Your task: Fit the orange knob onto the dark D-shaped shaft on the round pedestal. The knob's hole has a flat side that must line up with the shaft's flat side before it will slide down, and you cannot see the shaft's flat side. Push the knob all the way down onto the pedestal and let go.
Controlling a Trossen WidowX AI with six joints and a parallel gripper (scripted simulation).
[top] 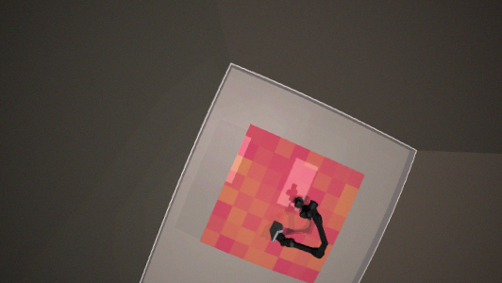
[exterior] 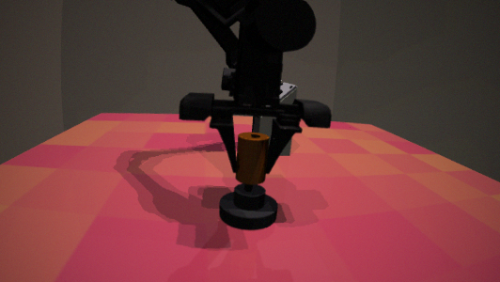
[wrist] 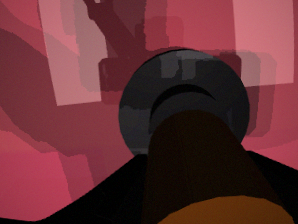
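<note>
The orange knob (exterior: 252, 160) (wrist: 230, 210) is upright between the fingers of my gripper (exterior: 251, 170), which is shut on it. The dark round pedestal (exterior: 248, 213) (wrist: 135, 105) stands on the checkered mat, with a narrower raised step in its middle. The knob is over this step. A short piece of the dark shaft (exterior: 248, 187) shows between the knob's lower edge and the step, so the knob is not touching the pedestal. The knob hides the rest of the shaft, and the flat sides cannot be seen. In the top view the knob cannot be made out.
The pink and orange checkered mat (top: 257, 186) (exterior: 155, 254) lies on a pale table (top: 226, 94). My arm (top: 323, 231) reaches over the mat from its base (top: 276, 230). Shadows of the arm fall around the pedestal.
</note>
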